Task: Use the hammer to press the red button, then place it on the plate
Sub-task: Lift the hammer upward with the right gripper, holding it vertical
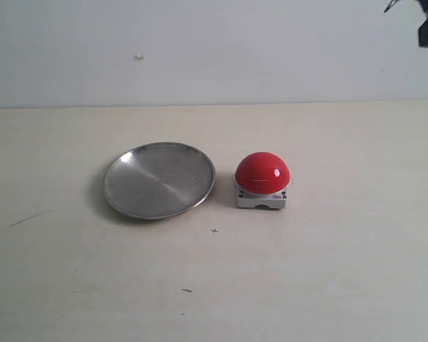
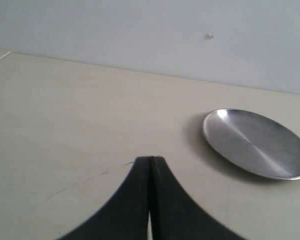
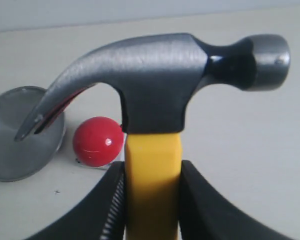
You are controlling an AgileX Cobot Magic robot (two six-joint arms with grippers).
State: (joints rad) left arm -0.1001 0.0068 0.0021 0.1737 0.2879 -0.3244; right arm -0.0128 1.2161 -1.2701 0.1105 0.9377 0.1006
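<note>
Yellow handle clamped tight in the right pincer (image 3: 152,200), the hammer (image 3: 155,90) hangs well apart from the red button (image 3: 97,141), which lies toward its claw side.

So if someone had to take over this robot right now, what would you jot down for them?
Left gripper: shut, holding nothing, well above the table, away from the plate.
Right gripper: shut on the hammer by its yellow handle, head up, well away from the red button.
Plate and red button sit side by side on the table, not touching. The plate has nothing on it.
Done: hammer picked up. Whether the button has been pressed cannot be told.
Left: probably press the button with the hammer, then lay the hammer on the plate.
</note>
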